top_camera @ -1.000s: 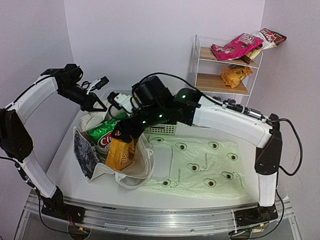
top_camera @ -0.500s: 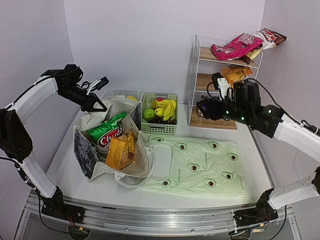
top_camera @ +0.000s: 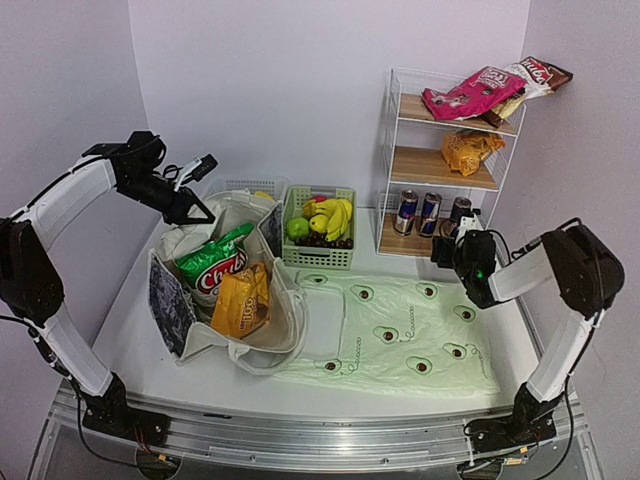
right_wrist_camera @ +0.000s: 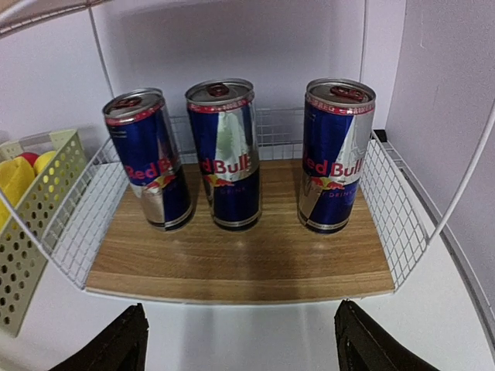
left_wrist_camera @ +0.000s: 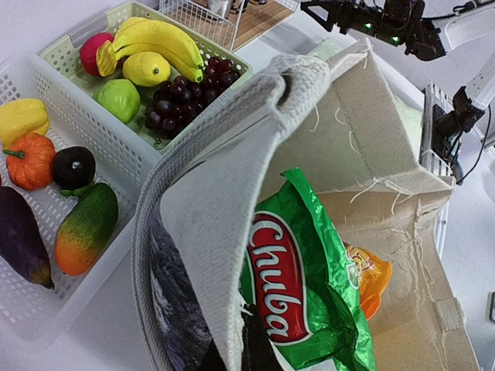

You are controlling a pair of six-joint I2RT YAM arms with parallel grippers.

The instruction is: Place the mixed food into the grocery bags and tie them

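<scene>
The cream canvas tote (top_camera: 262, 330) stands open at the left, with a green-white crisp packet (top_camera: 210, 263) and an orange one (top_camera: 242, 302) in it. My left gripper (top_camera: 193, 207) is shut on the tote's rim (left_wrist_camera: 224, 193) and holds it up; both packets show below it in the left wrist view (left_wrist_camera: 290, 270). The avocado plastic bag (top_camera: 400, 325) lies flat on the table. My right gripper (top_camera: 449, 245) is open and empty, low in front of three blue-silver cans (right_wrist_camera: 228, 154) on the shelf's bottom board. Bananas (top_camera: 334, 214) and grapes (top_camera: 322, 240) lie in the green basket.
The wire shelf (top_camera: 388, 150) stands at the back right, with a pink crisp packet (top_camera: 468, 92) on top and an orange packet (top_camera: 468, 150) on the middle board. A white basket (left_wrist_camera: 116, 166) behind the tote holds an eggplant (left_wrist_camera: 19, 236) and other vegetables.
My right arm has let go of the orange packet in the tote, swung right across the table, and come down in front of the cans. The left arm has not moved.
</scene>
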